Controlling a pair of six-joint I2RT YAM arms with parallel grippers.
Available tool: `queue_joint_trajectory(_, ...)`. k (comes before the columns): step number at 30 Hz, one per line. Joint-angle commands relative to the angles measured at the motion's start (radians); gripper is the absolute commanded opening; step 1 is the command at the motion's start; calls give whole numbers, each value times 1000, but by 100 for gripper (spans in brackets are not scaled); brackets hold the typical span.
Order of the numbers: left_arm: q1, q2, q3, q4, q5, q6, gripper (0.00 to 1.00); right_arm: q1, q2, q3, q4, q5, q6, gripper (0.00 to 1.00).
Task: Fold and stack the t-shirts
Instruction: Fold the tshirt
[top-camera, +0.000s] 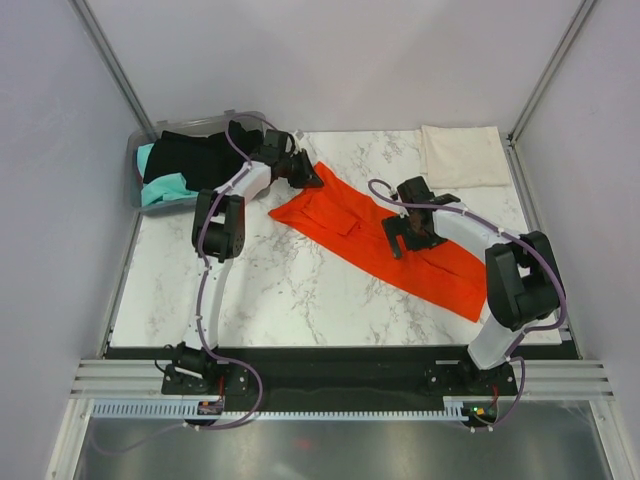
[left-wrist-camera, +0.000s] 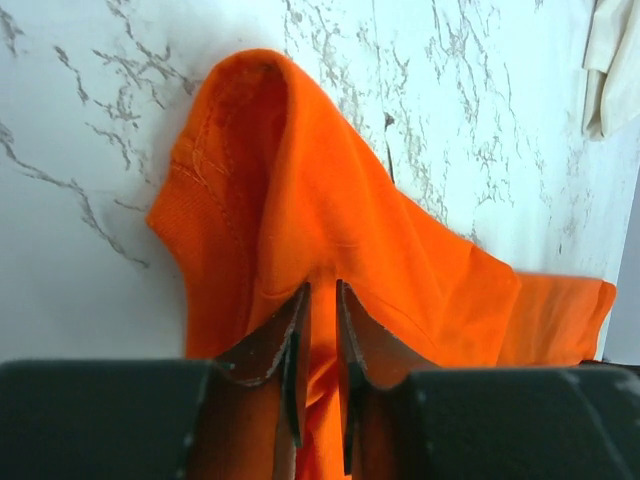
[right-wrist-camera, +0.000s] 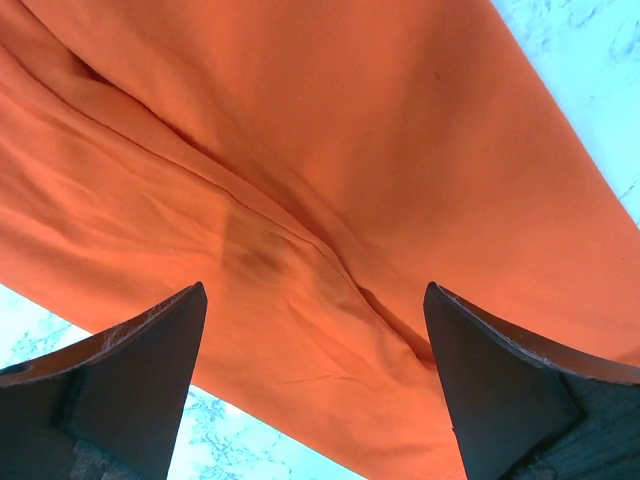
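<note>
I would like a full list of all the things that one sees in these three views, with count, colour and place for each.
orange-red t-shirt: one, bright orange-red, spread as a slanted band across the middle of the table
cream-white t-shirt: one, cream, folded flat at the far right corner
black t-shirt: one, black, heaped in the bin
teal t-shirt: one, teal, in the bin beside the black one
bin: one, clear grey, far left corner
table: one, white marble pattern
left gripper: one, black, at the orange shirt's far left end, jaws nearly together; grip unclear
right gripper: one, black, wide open over the shirt's middle
</note>
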Motion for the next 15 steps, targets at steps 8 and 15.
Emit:
queue_joint_trajectory(8, -42, -380, -145, -35, -80, 88, 70, -11, -63, 16, 3, -4, 11, 98)
queue_joint_trajectory(15, -140, -555, -363, -92, -368, 48, 92, -11, -92, -32, 13, -7, 45, 98)
